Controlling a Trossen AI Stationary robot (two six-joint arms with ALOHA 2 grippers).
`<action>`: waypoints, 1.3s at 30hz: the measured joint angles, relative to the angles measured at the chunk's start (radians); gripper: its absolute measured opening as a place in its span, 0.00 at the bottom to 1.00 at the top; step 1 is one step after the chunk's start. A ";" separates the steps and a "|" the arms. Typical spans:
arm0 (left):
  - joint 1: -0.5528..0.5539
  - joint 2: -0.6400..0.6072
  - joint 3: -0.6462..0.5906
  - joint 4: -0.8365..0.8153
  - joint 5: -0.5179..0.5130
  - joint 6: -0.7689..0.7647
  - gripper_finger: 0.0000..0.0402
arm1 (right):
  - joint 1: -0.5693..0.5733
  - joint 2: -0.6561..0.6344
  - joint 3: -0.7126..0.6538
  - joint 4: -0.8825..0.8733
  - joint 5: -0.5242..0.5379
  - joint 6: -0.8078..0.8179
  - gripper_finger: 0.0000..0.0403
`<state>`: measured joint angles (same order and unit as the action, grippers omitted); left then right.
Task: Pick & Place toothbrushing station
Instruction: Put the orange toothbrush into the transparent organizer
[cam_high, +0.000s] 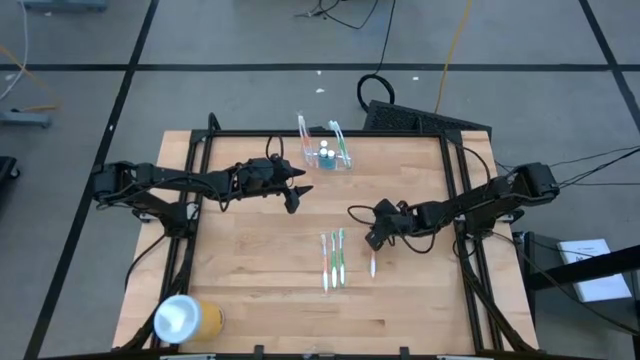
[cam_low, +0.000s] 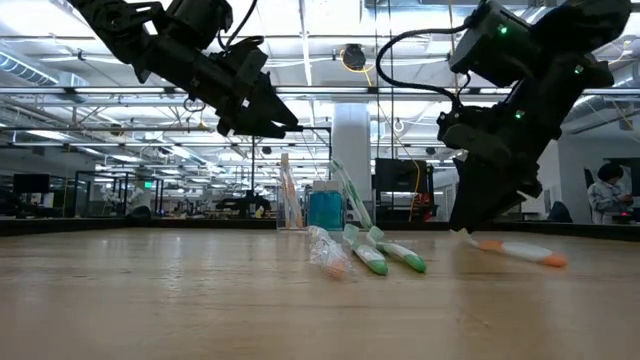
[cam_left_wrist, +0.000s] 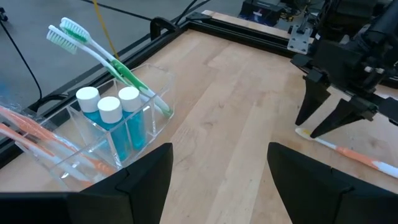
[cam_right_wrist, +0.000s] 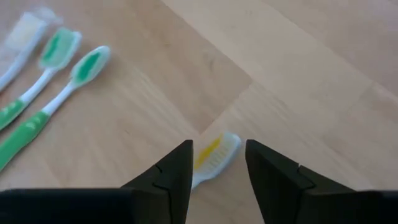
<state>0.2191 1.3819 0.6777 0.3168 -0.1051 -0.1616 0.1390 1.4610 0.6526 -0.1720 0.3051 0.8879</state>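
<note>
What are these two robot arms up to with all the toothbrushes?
They are stocking a toothbrushing station, a clear holder at the table's far edge that already has brushes and three small blue bottles in it. The right gripper is open, straddling an orange-and-white toothbrush lying on the wood, apparently about to pick it up. The left gripper, open and empty, hovers near the holder. Three more toothbrushes lie mid-table.

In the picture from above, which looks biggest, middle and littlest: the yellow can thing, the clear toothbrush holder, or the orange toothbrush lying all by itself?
1. Yellow cylinder, biggest.
2. Clear toothbrush holder, with its brushes sticking out.
3. Lone orange toothbrush, thinnest and littlest.

The cylinder and holder look close in size, so that order is unsure.
</note>
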 joint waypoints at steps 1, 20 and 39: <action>0.000 0.000 0.000 0.000 0.000 0.000 0.67 | 0.000 0.006 0.003 -0.003 0.003 0.015 0.35; 0.000 0.000 0.000 0.000 -0.001 -0.003 0.67 | 0.083 0.047 0.008 -0.027 -0.012 0.189 0.34; 0.000 0.000 0.000 0.001 0.000 -0.010 0.67 | 0.085 0.066 0.006 0.010 0.004 0.081 0.13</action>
<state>0.2188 1.3819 0.6777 0.3176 -0.1055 -0.1716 0.2245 1.5268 0.6586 -0.1618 0.3090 0.9693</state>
